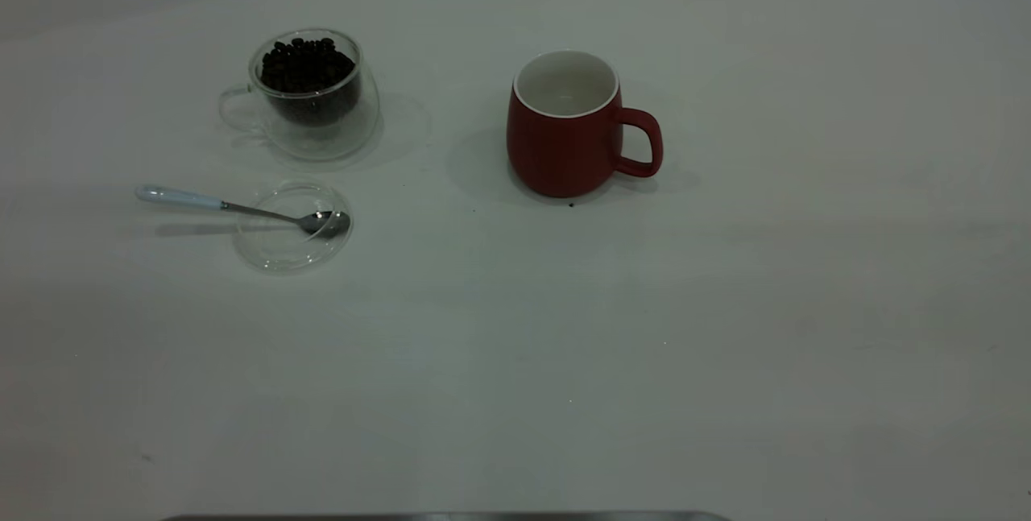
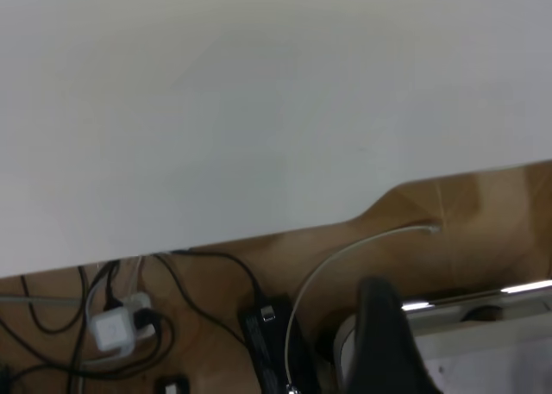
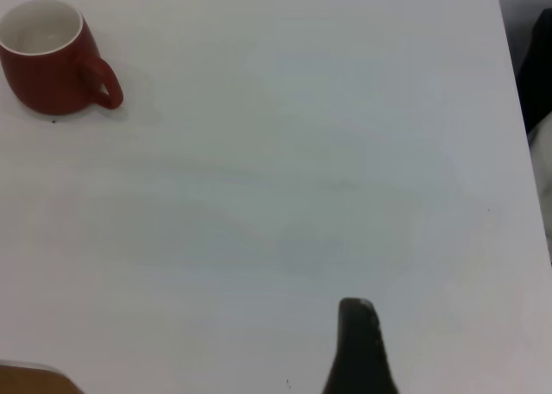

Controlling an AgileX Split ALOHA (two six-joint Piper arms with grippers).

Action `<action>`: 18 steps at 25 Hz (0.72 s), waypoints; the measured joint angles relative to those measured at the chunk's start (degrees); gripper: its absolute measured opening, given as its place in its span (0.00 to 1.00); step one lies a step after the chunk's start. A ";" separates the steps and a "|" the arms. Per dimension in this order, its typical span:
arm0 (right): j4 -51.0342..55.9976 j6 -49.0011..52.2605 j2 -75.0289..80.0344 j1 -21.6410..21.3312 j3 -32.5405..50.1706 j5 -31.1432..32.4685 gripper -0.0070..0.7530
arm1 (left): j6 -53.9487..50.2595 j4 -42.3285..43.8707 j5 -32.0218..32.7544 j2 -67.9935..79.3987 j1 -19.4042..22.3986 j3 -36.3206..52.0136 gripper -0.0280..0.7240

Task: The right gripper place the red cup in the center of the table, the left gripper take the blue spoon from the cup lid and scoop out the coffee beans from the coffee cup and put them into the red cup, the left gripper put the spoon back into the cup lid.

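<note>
The dark-red ceramic mug [image 1: 568,134] stands upright and empty near the middle of the white table [image 1: 725,328]. The light-blue-handled metal spoon [image 1: 242,209] rests on the clear glass lid [image 1: 274,251], just beside the glass cup [image 1: 310,98] full of dark beans [image 1: 306,66]. Scooping seems not yet begun. Whether either tool is apart or together, I cannot tell.

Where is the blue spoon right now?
In the exterior view the blue spoon lies at the table's left, bowl resting in the cup lid, handle sticking out leftward, just in front of the coffee cup.
</note>
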 joint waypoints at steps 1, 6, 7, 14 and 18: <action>0.00 0.00 0.00 0.00 0.00 0.00 0.78 | -0.55 0.26 0.00 0.00 0.00 0.15 0.74; 0.00 0.00 0.00 0.00 0.00 0.00 0.78 | -2.05 1.05 0.00 0.00 0.00 0.61 0.74; 0.00 0.00 0.00 0.00 0.00 0.00 0.78 | -2.10 1.05 0.00 0.00 0.00 0.61 0.74; 0.00 0.00 0.00 0.00 0.00 0.00 0.78 | -2.17 1.05 0.00 0.00 0.00 0.61 0.74; 0.00 0.00 0.00 0.00 0.00 0.00 0.78 | -2.17 1.05 -0.05 -2.26 0.00 0.61 0.74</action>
